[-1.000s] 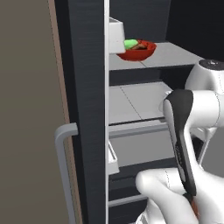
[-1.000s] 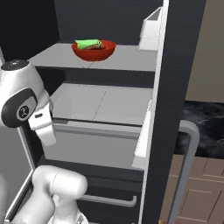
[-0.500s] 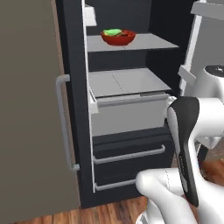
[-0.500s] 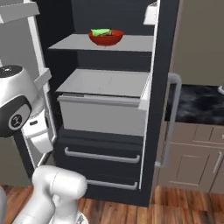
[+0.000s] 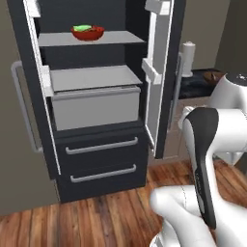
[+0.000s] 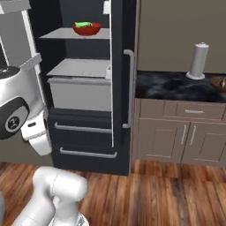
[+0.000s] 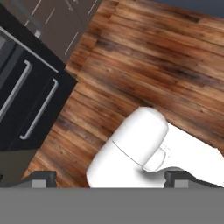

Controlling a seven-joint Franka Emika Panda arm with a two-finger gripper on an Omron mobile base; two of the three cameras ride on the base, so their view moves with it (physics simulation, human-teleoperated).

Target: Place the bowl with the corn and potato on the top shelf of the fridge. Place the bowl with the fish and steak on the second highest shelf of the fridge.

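Wood plank floor (image 6: 176,190) — beige cabinets (image 6: 176,132), dark stone counter (image 6: 172,86), paper towel roll (image 6: 198,61).

The tool (image 7: 109,177) points down at a wooden plank floor (image 7: 166,65). Its two dark fingertips (image 7: 41,177) stand wide apart at the bottom of the frame, with nothing between them. At the left, the fridge (image 7: 26,92) shows its dark lower front with two silver bar handles (image 7: 39,109). Dark cabinet fronts (image 7: 61,22) lie at the upper left.
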